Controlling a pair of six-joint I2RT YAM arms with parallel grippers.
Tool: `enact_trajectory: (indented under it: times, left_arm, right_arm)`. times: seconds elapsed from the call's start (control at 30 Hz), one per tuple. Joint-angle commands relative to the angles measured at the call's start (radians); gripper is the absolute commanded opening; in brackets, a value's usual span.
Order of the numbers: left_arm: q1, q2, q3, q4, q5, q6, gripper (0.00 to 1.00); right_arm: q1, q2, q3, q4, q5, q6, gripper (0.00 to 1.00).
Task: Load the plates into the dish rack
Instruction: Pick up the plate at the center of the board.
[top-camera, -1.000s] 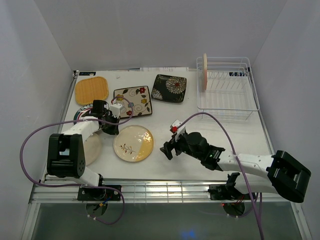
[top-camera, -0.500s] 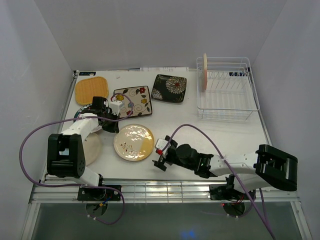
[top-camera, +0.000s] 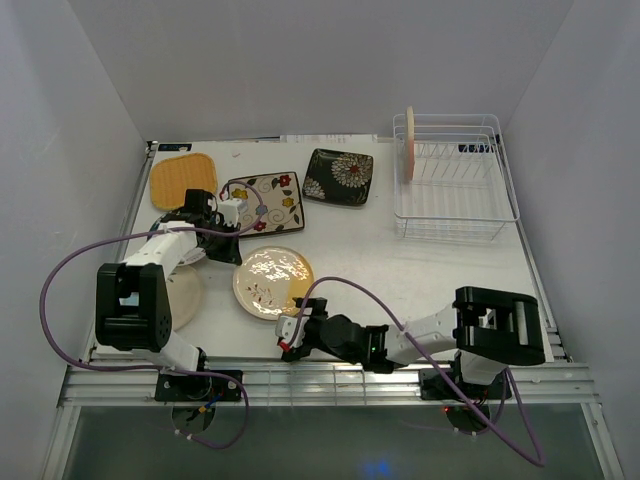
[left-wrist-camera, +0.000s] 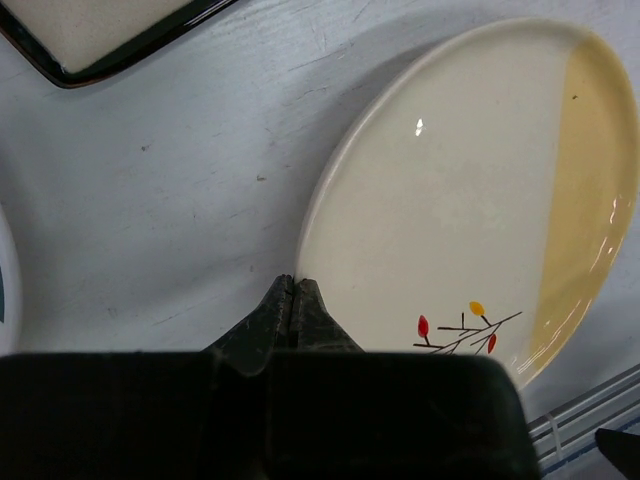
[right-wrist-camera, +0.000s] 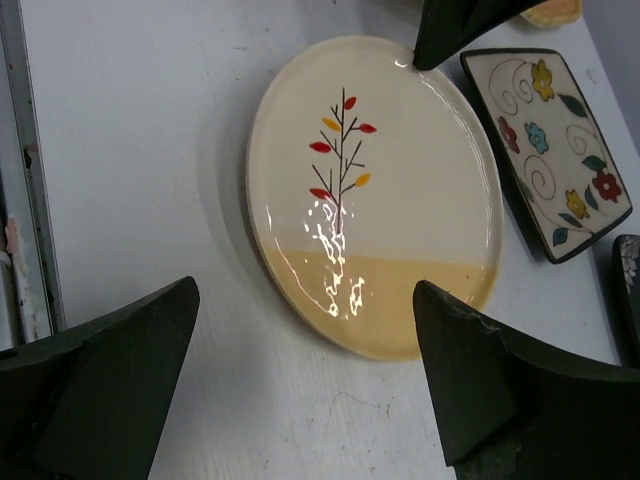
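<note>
The yellow-cream round plate (top-camera: 272, 282) (left-wrist-camera: 470, 210) (right-wrist-camera: 375, 190) lies tilted near the table's front. My left gripper (top-camera: 235, 257) (left-wrist-camera: 295, 285) is shut, holding that plate's left rim. My right gripper (top-camera: 290, 340) (right-wrist-camera: 305, 288) is open and low at the plate's near side, its fingers (right-wrist-camera: 110, 380) apart just short of the rim. The dish rack (top-camera: 455, 185) stands at the back right with a pink-cream plate (top-camera: 410, 145) upright in it. Orange (top-camera: 183, 180), cream floral (top-camera: 265, 203) (right-wrist-camera: 555, 150) and black floral (top-camera: 339, 177) square plates lie at the back.
Another round cream plate (top-camera: 185, 297) lies at the front left, partly behind the left arm. A round plate (top-camera: 160, 232) is mostly hidden under that arm. The metal rail (right-wrist-camera: 20, 200) of the table's near edge runs just behind my right gripper.
My right gripper has swung left and toward the near edge, coming down at the yellow-cream plate's near side. The left gripper has moved that plate slightly to the right.
</note>
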Motion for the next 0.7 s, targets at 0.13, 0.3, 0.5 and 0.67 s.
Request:
enact_trajectory:
  times: [0.13, 0.3, 0.5, 0.67]
  left_arm:
    - [-0.002, -0.007, 0.055, -0.011, 0.075, -0.067, 0.0]
    - [-0.002, 0.005, 0.069, -0.026, 0.087, -0.082, 0.0]
    - [-0.002, 0.013, 0.084, -0.044, 0.103, -0.084, 0.0]
    - [-0.002, 0.017, 0.101, -0.06, 0.117, -0.082, 0.0]
  right_arm:
    - [0.05, 0.101, 0.08, 0.164, 0.109, -0.111, 0.93]
    - [0.084, 0.174, 0.149, 0.147, 0.16, -0.145, 0.92]
    - [0.093, 0.262, 0.23, 0.119, 0.197, -0.18, 0.91]
    - [0.095, 0.311, 0.271, 0.093, 0.22, -0.194, 0.91]
